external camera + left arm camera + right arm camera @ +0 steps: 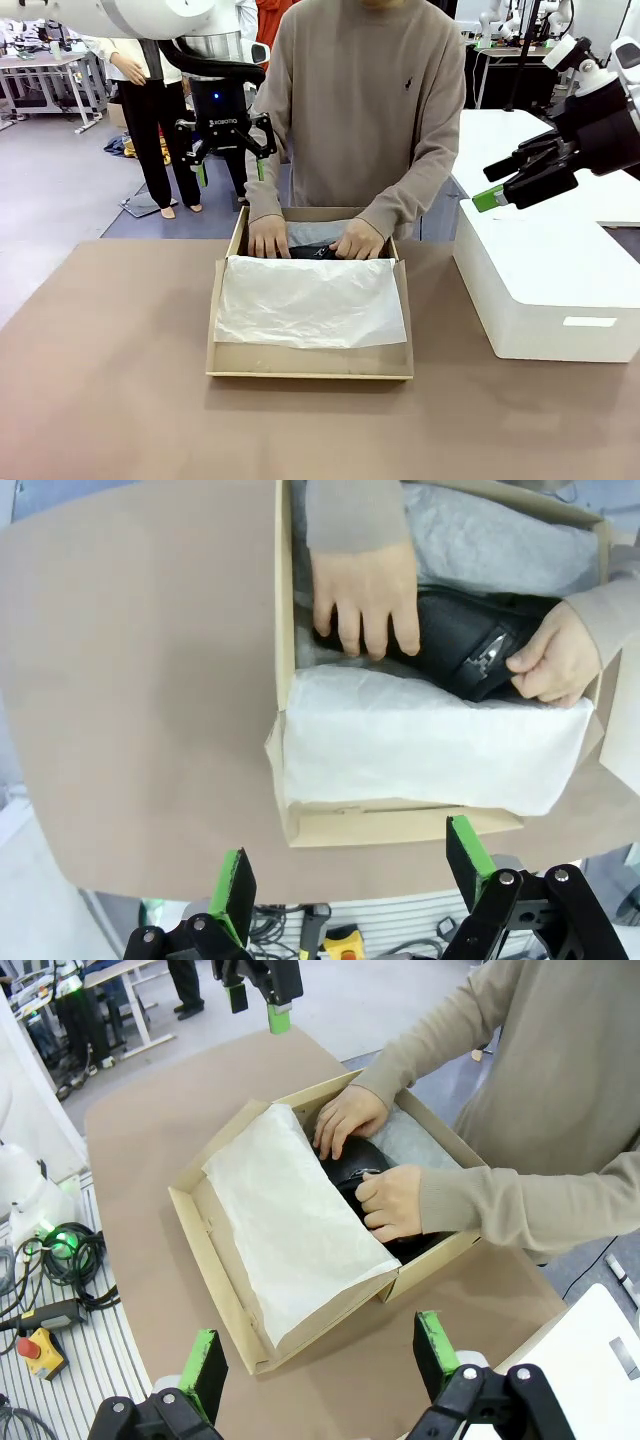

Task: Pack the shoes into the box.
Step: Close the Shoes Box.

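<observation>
Resting in the box (310, 362), the shoes (455, 640) lie well apart from both open jaws.

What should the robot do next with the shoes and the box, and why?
Probably wait: both the person's hands are inside the box on the shoes, while the left gripper and right gripper hang open, raised clear of it. Reaching in now might bump them.

Bright, even room light falls from overhead. Shadows are soft and short, with a faint one along the box (310, 372) on the counter (100, 400). The white tissue paper (310, 300) is nearly washed out. Both wrist views bow at the edges, and the near fingers (237, 890) look slightly soft.
</observation>
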`<state>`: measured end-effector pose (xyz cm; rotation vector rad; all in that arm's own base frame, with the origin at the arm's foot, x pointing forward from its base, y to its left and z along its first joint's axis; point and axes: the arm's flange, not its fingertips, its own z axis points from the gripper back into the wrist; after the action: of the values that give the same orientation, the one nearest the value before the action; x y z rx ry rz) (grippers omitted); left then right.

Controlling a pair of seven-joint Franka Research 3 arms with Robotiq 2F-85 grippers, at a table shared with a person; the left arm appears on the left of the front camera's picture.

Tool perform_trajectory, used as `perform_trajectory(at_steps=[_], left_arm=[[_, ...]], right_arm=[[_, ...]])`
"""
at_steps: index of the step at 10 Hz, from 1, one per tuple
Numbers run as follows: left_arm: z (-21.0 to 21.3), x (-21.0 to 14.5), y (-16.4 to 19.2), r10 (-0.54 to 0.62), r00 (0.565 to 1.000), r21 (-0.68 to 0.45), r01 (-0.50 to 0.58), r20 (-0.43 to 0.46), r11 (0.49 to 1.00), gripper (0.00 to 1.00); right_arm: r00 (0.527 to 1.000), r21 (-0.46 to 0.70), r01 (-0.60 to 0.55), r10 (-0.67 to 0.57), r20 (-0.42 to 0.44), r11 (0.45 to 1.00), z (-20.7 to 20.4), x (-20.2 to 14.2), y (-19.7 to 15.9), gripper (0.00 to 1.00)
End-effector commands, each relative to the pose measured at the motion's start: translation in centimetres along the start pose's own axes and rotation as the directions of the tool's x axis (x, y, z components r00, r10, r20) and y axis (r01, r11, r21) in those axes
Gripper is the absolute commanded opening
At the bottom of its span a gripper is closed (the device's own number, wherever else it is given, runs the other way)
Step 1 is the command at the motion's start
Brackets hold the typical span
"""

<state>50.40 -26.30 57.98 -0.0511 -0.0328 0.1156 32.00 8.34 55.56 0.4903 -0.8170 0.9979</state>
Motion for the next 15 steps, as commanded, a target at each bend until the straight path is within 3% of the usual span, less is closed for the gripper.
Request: perform_trajectory(at_steps=[1, 3, 5, 7, 10, 12, 14, 15], left_arm=[[0.2, 0.1, 0.0, 0.013, 1.0, -0.001, -0.013, 0.005, 1.0, 1.0], [0.0, 0.0, 0.0, 0.0, 1.0, 0.0, 0.0, 0.0, 1.0, 1.0], [0.1, 0.6, 2.6, -0.244, 0.969, 0.016, 0.243, 0.035, 0.97, 1.0], [0.4, 1.4, 6.7, -0.344, 0.938, 0.081, 0.34, 0.042, 0.937, 1.0], [0.5, 2.2, 12.2, -0.591, 0.803, -0.013, 0.594, 0.073, 0.805, 1.0], [0.1, 3.0, 15.8, -0.737, 0.674, -0.072, 0.738, 0.051, 0.671, 1.0], [0.0, 3.6, 17.7, -0.856, 0.513, -0.106, 0.857, 0.069, 0.505, 1.0], [0.0, 3.7, 17.8, -0.862, 0.502, -0.11, 0.863, 0.068, 0.494, 1.0]], right_arm=[[1.0, 0.016, -0.02, 0.02, 0.021, 1.0, -0.1, 0.1, -0.4, 1.0], [1.0, 0.016, -0.02, 0.02, 0.021, 1.0, -0.1, 0.1, -0.4, 1.0], [1.0, 0.016, -0.02, 0.02, 0.021, 1.0, -0.1, 0.1, -0.4, 1.0], [1.0, 0.016, -0.02, 0.02, 0.021, 1.0, -0.1, 0.1, -0.4, 1.0], [1.0, 0.016, -0.02, 0.02, 0.021, 1.0, -0.1, 0.1, -0.4, 1.0], [1.0, 0.016, -0.02, 0.02, 0.021, 1.0, -0.1, 0.1, -0.4, 1.0], [1.0, 0.016, -0.02, 0.02, 0.021, 1.0, -0.1, 0.1, -0.4, 1.0], [1.0, 0.016, -0.02, 0.02, 0.021, 1.0, -0.1, 0.1, -0.4, 1.0]])
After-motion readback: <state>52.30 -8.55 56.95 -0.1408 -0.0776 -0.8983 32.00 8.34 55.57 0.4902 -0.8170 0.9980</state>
